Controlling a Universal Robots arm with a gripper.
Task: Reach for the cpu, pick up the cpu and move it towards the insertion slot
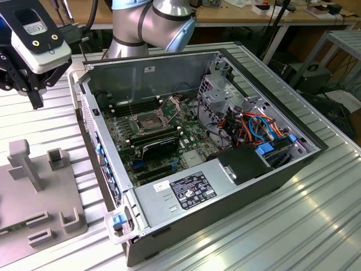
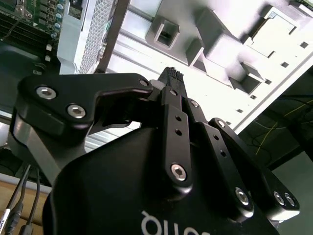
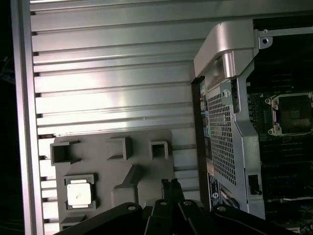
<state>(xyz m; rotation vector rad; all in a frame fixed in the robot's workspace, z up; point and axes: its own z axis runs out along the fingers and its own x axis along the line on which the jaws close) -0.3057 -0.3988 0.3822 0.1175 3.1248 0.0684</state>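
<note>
Gripper: Your gripper hangs above the grey fixture plate, its two black fingertips pressed together with nothing between them.
CPU: The silver square chip lies flat in a square pocket of that plate, untouched and well apart from the fingertips.
Insertion slot: The silver-framed socket with the dark centre sits on the motherboard inside the open computer case. In the first wrist view the picture's edge cuts it off, and its latch is hard to make out there.
Fixture plate: It rests on the ribbed aluminium table, just beside the case. In the exterior view the plate runs off the exterior view's left edge.
Exterior view: You find the gripper high at the exterior view's left, outside the case and well apart from the slot.
Hidden: In the second wrist view the gripper's own black body covers much of the plate beneath it, and the fingertips read as one dark tip.
</note>
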